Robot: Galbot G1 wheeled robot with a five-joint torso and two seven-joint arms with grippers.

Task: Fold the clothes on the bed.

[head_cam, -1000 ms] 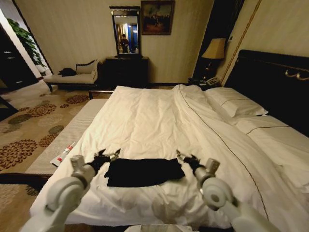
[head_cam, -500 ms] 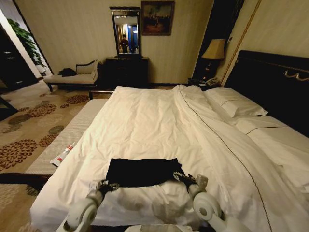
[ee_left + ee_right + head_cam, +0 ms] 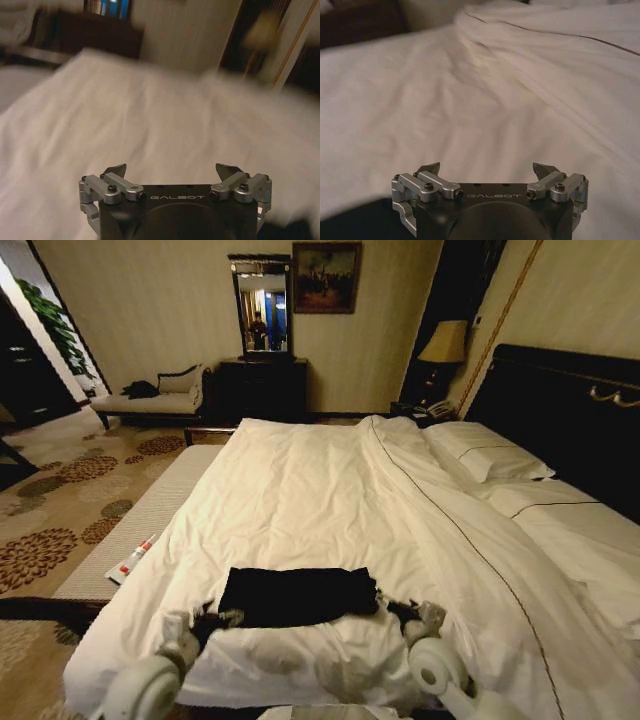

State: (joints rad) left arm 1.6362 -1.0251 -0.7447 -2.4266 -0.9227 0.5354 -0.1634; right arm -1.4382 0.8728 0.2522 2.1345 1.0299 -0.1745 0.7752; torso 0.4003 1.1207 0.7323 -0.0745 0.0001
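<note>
Between spread left gripper (image 3: 212,618) and right gripper (image 3: 397,608): clothes (image 3: 298,595); on bed (image 3: 330,480).

1. A second ago I had my left tool (image 3: 215,619) beside the left end of the clothes (image 3: 298,595); it has since dropped back toward the near edge of the bed (image 3: 300,490) and now sits at the shirt's near left corner.
2. My right tool (image 3: 400,611) has pulled back likewise, from beside the right end to the near right corner.
3. Both tools have their fingers spread apart, as before.
</note>
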